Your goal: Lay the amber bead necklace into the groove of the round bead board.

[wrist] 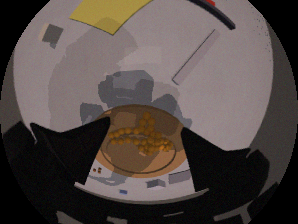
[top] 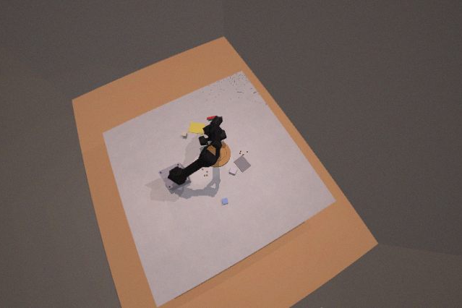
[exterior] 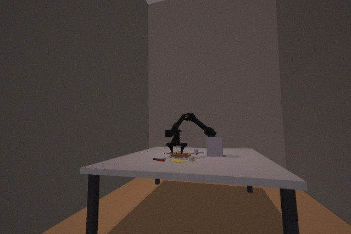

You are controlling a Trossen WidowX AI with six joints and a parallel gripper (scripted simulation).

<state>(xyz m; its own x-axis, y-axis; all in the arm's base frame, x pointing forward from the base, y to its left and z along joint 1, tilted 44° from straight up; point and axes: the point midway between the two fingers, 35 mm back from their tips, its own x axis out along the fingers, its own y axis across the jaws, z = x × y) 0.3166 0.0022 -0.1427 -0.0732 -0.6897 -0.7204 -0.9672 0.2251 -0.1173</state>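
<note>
A matt, wood-like finish is seen on the round board. Smooth, amber-coloured beads are shown on it. The surface is finished pale and matt, with dark specks scattered near one corner. A matt black look is given to the tool.
</note>
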